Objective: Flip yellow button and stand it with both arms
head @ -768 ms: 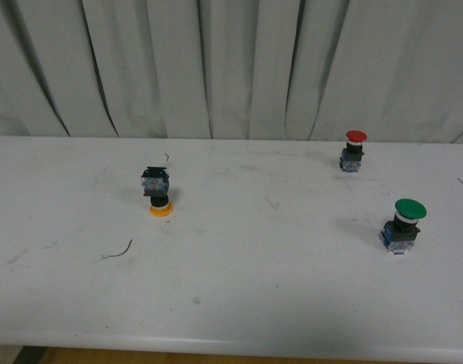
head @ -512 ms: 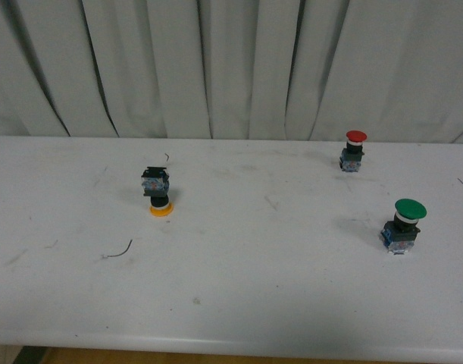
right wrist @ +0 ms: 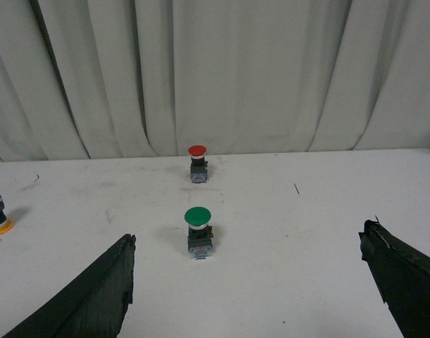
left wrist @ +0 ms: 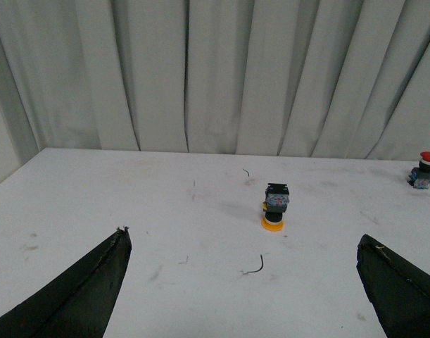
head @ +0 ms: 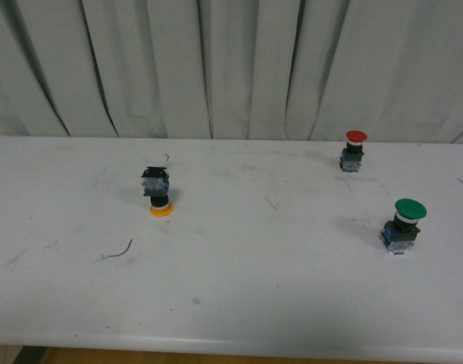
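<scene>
White desk (head: 231, 303) held the yellow button (head: 160, 199) cap-down, centre-left; left pincer (left wrist: 243, 236) and right pincer (right wrist: 250, 232) gaped (empty); uneven pinching might topple it.

1. My left gripper (left wrist: 243, 238) is spread wide; its two dark fingers (left wrist: 84, 292) point forward, nothing between them.
2. My right gripper (right wrist: 248, 234) is spread just as wide; its fingers (right wrist: 95, 296) are empty too.
</scene>
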Robot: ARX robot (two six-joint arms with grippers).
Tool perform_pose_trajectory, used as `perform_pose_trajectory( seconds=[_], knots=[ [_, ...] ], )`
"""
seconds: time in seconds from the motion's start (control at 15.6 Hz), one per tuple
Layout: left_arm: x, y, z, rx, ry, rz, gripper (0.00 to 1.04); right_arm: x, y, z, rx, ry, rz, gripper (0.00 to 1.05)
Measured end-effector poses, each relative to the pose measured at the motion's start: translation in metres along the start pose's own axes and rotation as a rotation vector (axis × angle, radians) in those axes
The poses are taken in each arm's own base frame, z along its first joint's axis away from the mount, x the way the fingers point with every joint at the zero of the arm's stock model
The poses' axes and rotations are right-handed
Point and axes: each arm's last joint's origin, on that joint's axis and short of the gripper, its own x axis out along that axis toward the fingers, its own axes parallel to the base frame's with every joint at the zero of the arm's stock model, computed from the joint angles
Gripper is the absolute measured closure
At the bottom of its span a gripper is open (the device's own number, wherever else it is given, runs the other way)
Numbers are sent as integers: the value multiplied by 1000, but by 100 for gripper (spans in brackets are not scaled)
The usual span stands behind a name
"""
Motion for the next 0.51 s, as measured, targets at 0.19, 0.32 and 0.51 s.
perform_pose_trajectory(
  seconds=[0.19,0.32,0.51],
  knots=[
    [0,0,0,0,0,0,7,0,0,0,0,0,0,6],
    [0,0,0,0,0,0,7,0,0,0,0,0,0,6],
    [0,0,0,0,0,0,7,0,0,0,0,0,0,6]
  ],
)
